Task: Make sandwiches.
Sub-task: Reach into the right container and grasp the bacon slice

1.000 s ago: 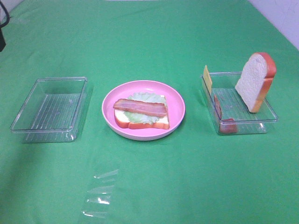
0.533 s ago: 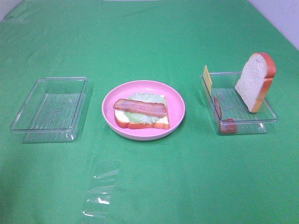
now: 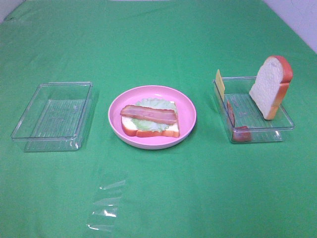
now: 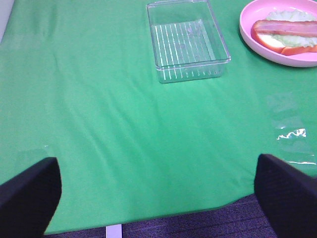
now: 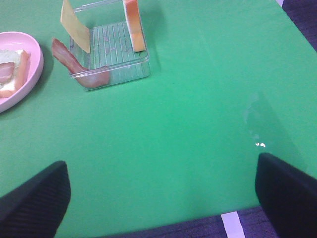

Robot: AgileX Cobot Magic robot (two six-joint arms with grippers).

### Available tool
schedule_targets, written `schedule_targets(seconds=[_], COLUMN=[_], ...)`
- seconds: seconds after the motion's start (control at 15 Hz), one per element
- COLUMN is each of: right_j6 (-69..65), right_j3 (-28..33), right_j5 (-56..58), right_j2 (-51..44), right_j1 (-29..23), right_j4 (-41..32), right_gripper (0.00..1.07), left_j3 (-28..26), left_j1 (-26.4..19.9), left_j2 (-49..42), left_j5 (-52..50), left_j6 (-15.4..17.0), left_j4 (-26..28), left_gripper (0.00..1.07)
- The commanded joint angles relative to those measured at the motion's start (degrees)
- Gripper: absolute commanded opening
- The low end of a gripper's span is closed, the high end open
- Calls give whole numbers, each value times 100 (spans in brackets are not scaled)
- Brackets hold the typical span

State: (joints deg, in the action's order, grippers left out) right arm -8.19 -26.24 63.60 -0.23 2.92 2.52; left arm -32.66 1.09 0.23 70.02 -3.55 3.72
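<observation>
- Sandwich (image 3: 149, 121) lies flat on the pink plate (image 3: 115, 106), mid-table in the high view. Layers: bread base (image 3: 166, 132), lettuce (image 3: 151, 103), bacon strip (image 3: 148, 114) as the top layer.
- Long axis follows that bacon and runs left-right across the high view. The right end dips slightly toward the near edge.
- Plate stands between two clear trays and touches neither. Green cloth (image 3: 158, 44) shows in both gaps.
- Left tray (image 3: 64, 85): long side runs near-far, ribbed floor visible.
- Right tray (image 3: 257, 135) holds the spare parts:
  - Bread slice (image 3: 270, 84) stands on edge and leans on the far-right wall, crust well above the rim.
  - Cheese slice (image 3: 220, 81) stands upright at the far corner on the plate side.
  - Loose bacon (image 3: 231, 113) runs along the plate-side wall, lower end at the near corner. Can't tell if it's inside or outside the wall.
- Clear film (image 3: 106, 203) lies flat on the cloth near the front, left of centre, apart from the plate.
- Open room: wide bare cloth behind all three containers, and in front of them apart from the film patch.
- Edges: both wrist views show the cloth's near edge with dark floor below. The high view shows the table's far-right corner.
- Left gripper (image 4: 156, 166): fingers spread wide, nothing between them, above the front of the cloth, well short of the left tray.
- Right gripper (image 5: 161, 166): also spread wide and holding nothing, above the front of the cloth, well apart from the right tray.
</observation>
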Motion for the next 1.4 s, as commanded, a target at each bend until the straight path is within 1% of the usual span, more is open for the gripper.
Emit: schedule_targets(seconds=[0.07,0.2,0.27,0.53,0.73,0.87,0.93,1.13,1.27,1.4], right_j6=[52,52,52,52,52,52,52,57,229,372], right_j3=[11,11,11,11,11,11,11,0,-74,-390], right_j5=[-46,-40,-40,-46,-63,-63,-63,-63,-6,172], right_j2=[-132,-109,-109,-109,-109,-109,-109,-80,201,1358], right_j1=[0,0,0,0,0,0,0,0,0,0], right_j4=[-23,-23,-23,-23,-23,-23,-23,-46,-143,-252], right_gripper=[98,98,98,98,98,98,98,98,96,95], left_j3=[0,97,304,309,309,309,309,309,309,309], left_j1=[0,0,0,0,0,-155,-350,-344,-344,-344], left_j2=[-29,-115,-149,-149,-149,-160,-178,-178,-178,-178], left_j5=[246,-441,-814,-819,-825,-825,-825,-825,-825,-825], left_j6=[-11,-17,34,138,138,138,143,143,143,143], left_j4=[69,149,149,132,132,160,178,178,178,178], left_gripper=[98,98,98,98,98,98,98,98,98,98])
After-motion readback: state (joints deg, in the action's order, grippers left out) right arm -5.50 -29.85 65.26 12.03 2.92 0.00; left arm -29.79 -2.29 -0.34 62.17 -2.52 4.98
